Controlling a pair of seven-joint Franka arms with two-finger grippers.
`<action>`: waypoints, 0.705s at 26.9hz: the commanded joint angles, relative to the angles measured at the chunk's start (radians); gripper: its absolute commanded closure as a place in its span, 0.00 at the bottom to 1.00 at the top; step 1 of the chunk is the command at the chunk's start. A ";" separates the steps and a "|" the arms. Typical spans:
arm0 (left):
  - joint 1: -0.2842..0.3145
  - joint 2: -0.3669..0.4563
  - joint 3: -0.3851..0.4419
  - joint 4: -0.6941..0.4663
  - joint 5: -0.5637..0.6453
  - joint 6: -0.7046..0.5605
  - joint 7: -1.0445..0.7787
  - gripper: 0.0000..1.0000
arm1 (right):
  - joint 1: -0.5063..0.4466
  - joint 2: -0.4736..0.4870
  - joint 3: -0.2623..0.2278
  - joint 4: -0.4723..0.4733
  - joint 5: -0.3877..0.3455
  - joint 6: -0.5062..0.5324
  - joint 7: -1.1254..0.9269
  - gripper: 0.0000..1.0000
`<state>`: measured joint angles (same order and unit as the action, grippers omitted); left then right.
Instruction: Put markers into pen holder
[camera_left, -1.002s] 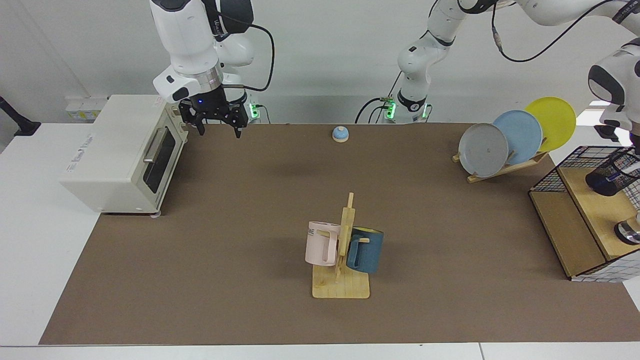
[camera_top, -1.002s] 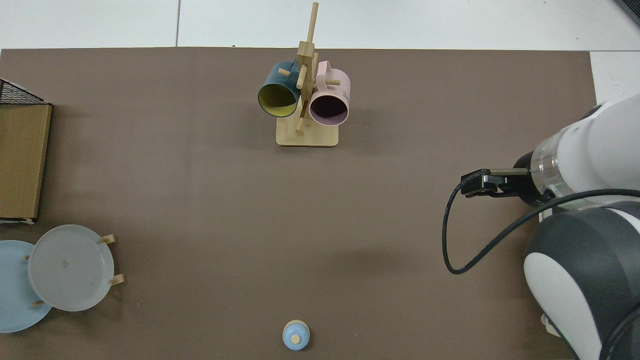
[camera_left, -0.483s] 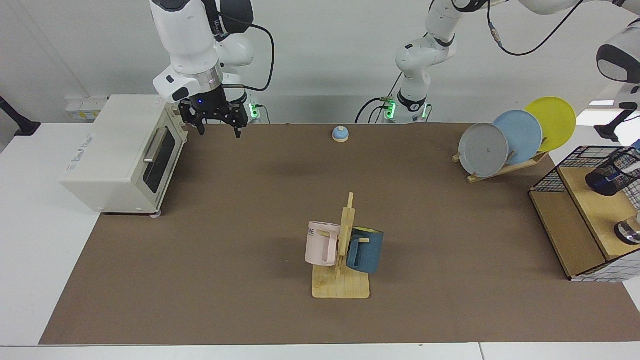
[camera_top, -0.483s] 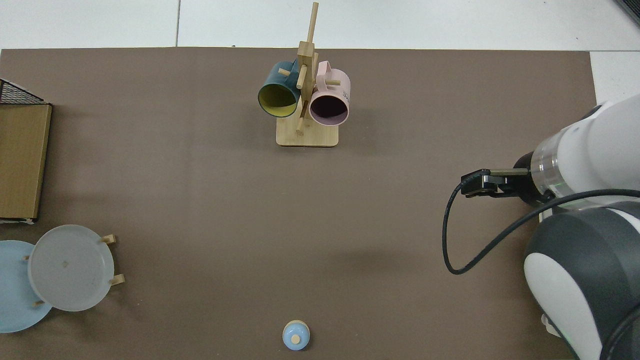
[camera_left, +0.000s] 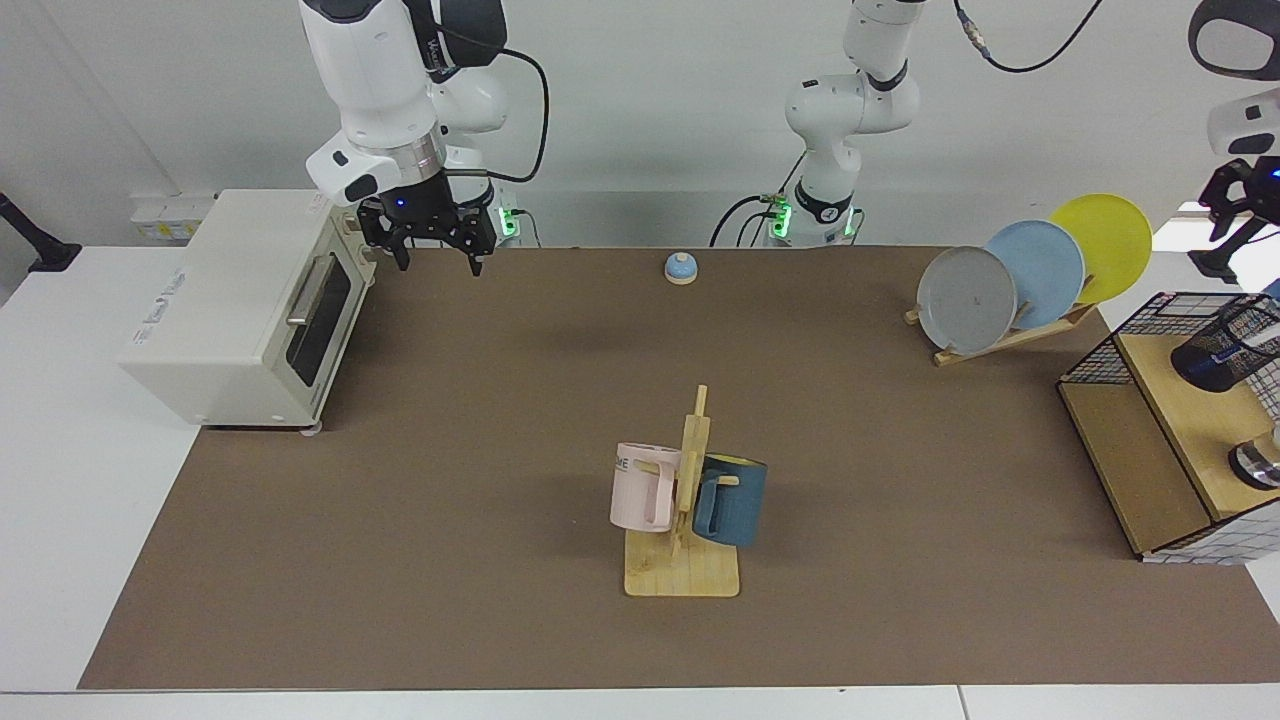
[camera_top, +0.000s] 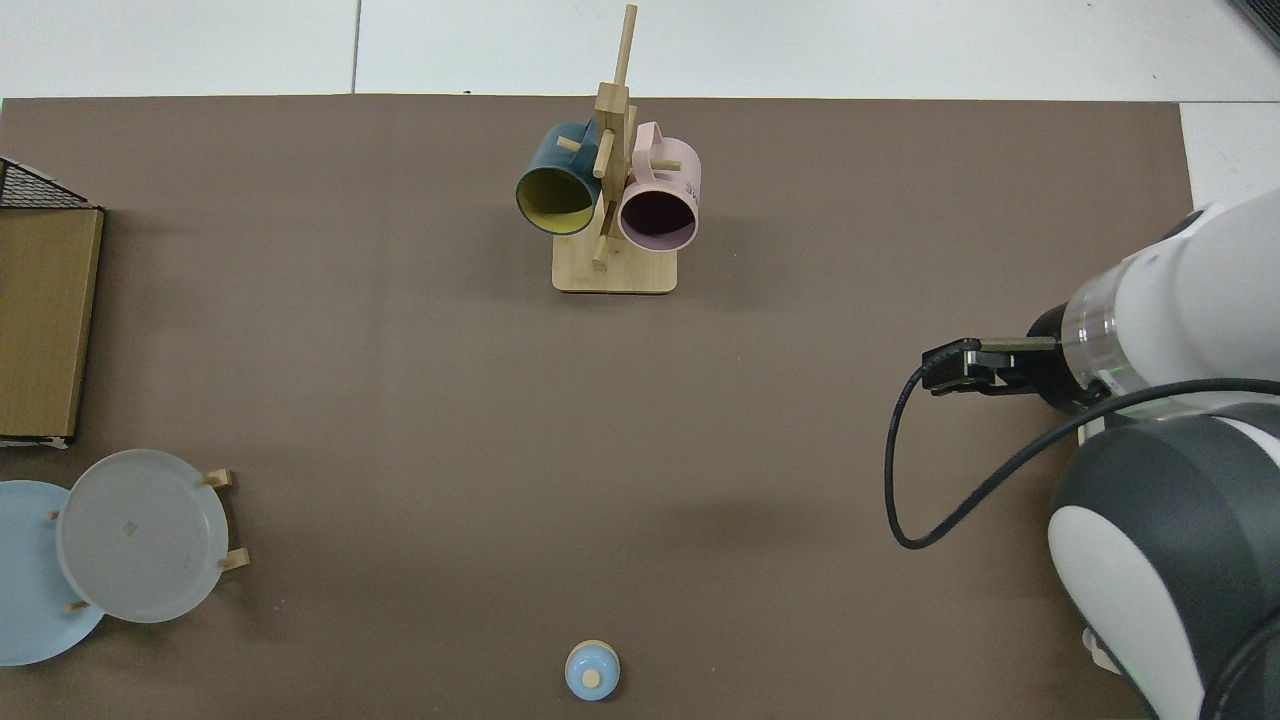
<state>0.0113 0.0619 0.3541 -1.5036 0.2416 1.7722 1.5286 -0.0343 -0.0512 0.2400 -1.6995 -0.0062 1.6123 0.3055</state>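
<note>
The pen holder (camera_left: 1228, 348), a black mesh cup, lies tilted on the wooden shelf (camera_left: 1180, 420) inside the wire basket frame (camera_left: 1100, 352) at the right edge of the facing view, partly cut off by that edge. Something white and blue shows at its mouth, too small to tell whether it is a marker.

The left end effector (camera_left: 1238, 195) hangs above the holder, apart from it, at the same edge of that view. Only part of it shows, and its fingers are apart. Its arm rises from the base at the far side of the counter (camera_left: 560, 400) and arches out of view overhead.

The right end effector (camera_left: 436, 252) hovers over the far corner of the counter, just beside the toaster oven (camera_left: 240, 305), pointing down with its fingers spread and nothing between them; this arm waits.

On the counter stand a mug tree (camera_left: 684, 520) with a pink mug (camera_left: 642, 487) and a blue mug (camera_left: 730, 500), a plate rack (camera_left: 1010, 338) and a small blue bell (camera_left: 681, 267).
</note>
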 joint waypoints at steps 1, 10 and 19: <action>-0.106 -0.071 0.031 -0.026 -0.057 -0.181 -0.324 0.00 | -0.022 -0.019 0.010 -0.022 0.022 0.021 -0.014 0.00; -0.120 -0.091 -0.036 -0.026 -0.193 -0.361 -0.900 0.00 | -0.022 -0.019 0.010 -0.022 0.022 0.021 -0.014 0.00; -0.067 -0.090 -0.145 -0.024 -0.196 -0.356 -1.054 0.00 | -0.022 -0.019 0.010 -0.022 0.020 0.021 -0.014 0.00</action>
<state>-0.0940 -0.0044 0.2707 -1.5077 0.0620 1.4188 0.5556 -0.0343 -0.0513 0.2400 -1.6995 -0.0062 1.6123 0.3055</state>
